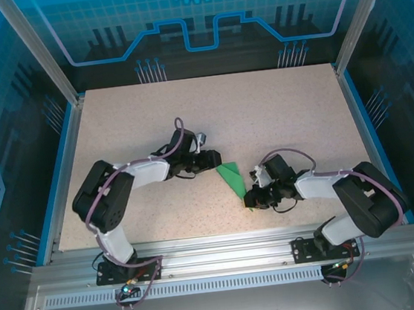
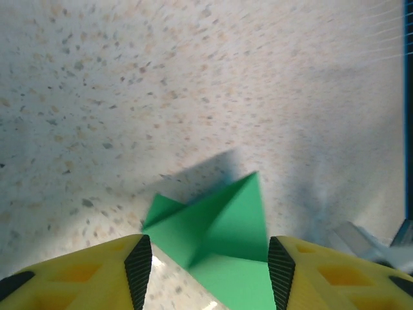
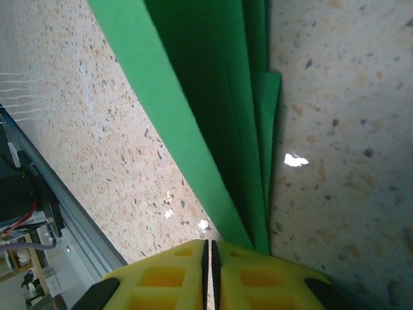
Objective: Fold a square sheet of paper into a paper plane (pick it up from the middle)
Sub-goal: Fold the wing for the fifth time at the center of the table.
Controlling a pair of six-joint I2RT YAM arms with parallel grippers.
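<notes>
- One speckled beige table [image 1: 261, 104], with blue walls around it.
- Two arms, a left arm [image 1: 107, 200] and a right arm [image 1: 361, 197], both bent inward toward the middle of the table.
- Two grippers, each with two yellow fingers:
  - left gripper [image 1: 209, 161]: spread wide and gripping nothing.
  - right gripper [image 1: 251, 198]: pressed together down to a hairline seam, gripping nothing, with the paper's near end under one finger.
- One folded green paper [image 1: 232, 176], lying on the table between the two grippers and running diagonally from one to the other.
- Seen from the left wrist [image 2: 210, 258]:
  - shows the paper [image 2: 219, 226] as angular overlapping flaps with one raised point.
  - reaches into the open gap between the black-padded fingertips [image 2: 138, 268]; cannot tell whether it touches either pad.
- Seen from the right wrist [image 3: 211, 252]:
  - shows several stacked green layers [image 3: 206, 97] fanning away from the closed seam.
  - reveals edge-on folds that stay hidden from above.
- Seen from the top camera: gives only a small dark-and-light green wedge, but places both grippers at once.
</notes>
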